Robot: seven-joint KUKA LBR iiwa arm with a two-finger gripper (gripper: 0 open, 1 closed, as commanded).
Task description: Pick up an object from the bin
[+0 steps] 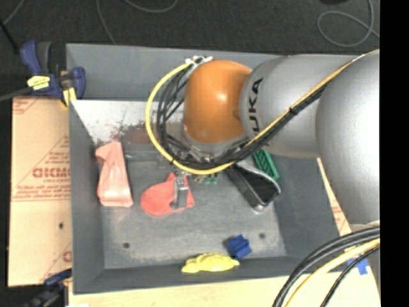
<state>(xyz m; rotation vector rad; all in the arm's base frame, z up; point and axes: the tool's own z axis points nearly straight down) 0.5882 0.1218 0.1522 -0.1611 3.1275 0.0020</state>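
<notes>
The fingers are low in the middle of the bin. They are right at the edge of a flat, round red thing. I cannot tell if they are open or closed. A soft pink thing lies near it on the left. To do this well, I think they should squeeze only the red thing, hold tight, then go straight up.

The arm covers much of the green ridged piece and dark handle.
</notes>
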